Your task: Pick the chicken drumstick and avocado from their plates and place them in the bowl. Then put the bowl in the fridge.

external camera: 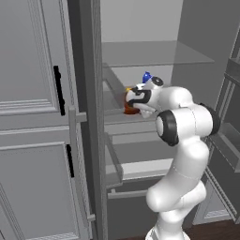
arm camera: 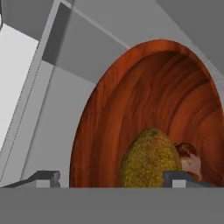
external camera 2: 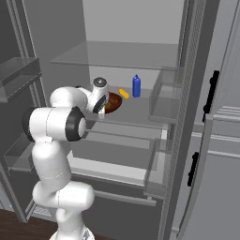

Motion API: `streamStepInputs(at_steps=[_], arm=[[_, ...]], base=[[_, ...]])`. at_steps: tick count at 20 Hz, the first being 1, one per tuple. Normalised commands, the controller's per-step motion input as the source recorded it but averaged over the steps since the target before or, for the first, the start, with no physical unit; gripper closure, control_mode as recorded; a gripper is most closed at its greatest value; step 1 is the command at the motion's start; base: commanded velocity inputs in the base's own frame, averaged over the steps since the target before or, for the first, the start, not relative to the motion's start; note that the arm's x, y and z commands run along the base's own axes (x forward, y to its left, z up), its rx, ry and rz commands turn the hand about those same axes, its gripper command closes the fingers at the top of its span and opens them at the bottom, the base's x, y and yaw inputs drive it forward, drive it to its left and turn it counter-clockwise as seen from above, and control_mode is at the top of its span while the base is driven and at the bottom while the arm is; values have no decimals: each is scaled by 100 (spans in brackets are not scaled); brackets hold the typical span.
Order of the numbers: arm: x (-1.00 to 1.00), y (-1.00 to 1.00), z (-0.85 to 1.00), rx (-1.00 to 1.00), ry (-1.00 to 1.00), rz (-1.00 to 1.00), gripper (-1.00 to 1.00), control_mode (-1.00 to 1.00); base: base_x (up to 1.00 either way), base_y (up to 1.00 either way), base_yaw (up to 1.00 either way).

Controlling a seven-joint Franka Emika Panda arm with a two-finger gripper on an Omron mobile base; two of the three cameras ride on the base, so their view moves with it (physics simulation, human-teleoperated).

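Note:
The reddish-brown bowl (arm camera: 131,105) rests on a middle shelf inside the open fridge (external camera 2: 131,51), also seen as the bowl (external camera: 128,109) (external camera 2: 114,102) from both base cameras. Inside it lie the olive avocado (arm camera: 148,159) and, beside it, the brown chicken drumstick (arm camera: 189,158). My gripper (arm camera: 113,178) is open at the bowl's near edge, its fingertips (arm camera: 43,177) wide apart with the rim between them. From the base, the gripper (external camera: 133,104) (external camera 2: 104,106) is right against the bowl. The plates are out of view.
A blue bottle (external camera 2: 136,86) (external camera: 146,76) and a small yellow item (external camera 2: 123,93) stand behind the bowl on the same shelf. Door bins (external camera 2: 164,101) flank the opening on the right, and the fridge door (external camera: 37,117) stands open on the left. More shelves lie above and below.

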Motion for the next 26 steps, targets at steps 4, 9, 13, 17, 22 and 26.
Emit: streamStepInputs(at_steps=[4, 9, 13, 17, 22, 26], arm=[[-100, 0, 38, 0, -20, 3, -100, -100], [-97, -1, 79, 0, -4, 0, -100, -100], [-100, -1, 79, 0, 0, -10, -100, -100], [-100, 0, 69, 1, 0, -19, -100, -100], [-100, -10, 30, 6, 0, -27, -100, -100], [-100, -9, 2, 2, 0, -17, -100, -100]], base=[[0, 0, 0], [0, 0, 0], [0, 0, 0], [0, 0, 0], [0, 0, 0], [0, 0, 0]])
